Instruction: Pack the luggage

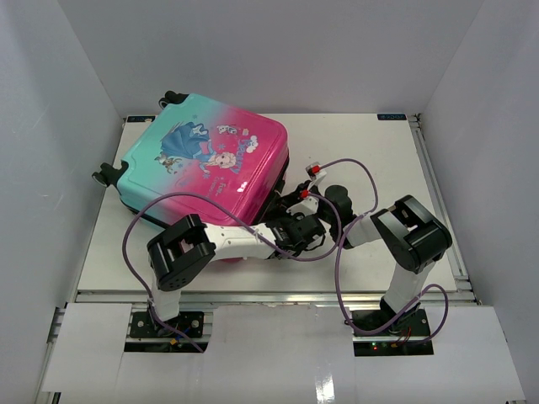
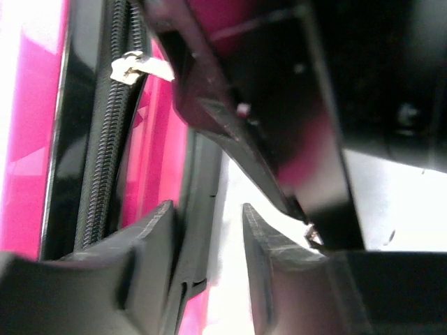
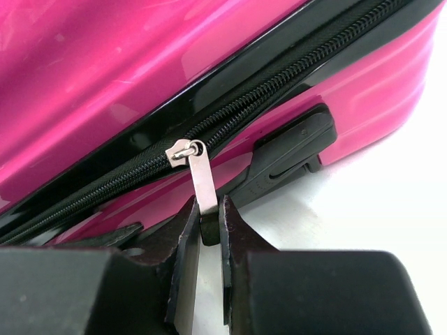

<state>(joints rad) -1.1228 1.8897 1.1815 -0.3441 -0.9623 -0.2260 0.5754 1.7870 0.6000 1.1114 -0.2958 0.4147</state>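
Luggage [image 1: 202,160] lies flat, print up, on the table [image 1: 379,160], my right gripper [image 3: 208,213] clamped on the zipper pull [image 3: 201,178] at its pink side edge to drag the zip, my left gripper [image 2: 208,213], jaws apart, hard by that same edge, probably to brace it.

You'll see the pink-to-teal hard-shell plastic suitcase [image 1: 210,160] is glossy and smooth, with bright highlights along its ribbed side. Its black zipper coil [image 3: 279,91] looks finely ridged, set in shiny black trim. The flat silver metal zipper pull [image 3: 201,183] is bare and bright. Your right gripper's black fingers [image 3: 183,244] look like matt, slightly grainy plastic. The white tabletop [image 1: 370,160] is smooth, with a dull sheen.
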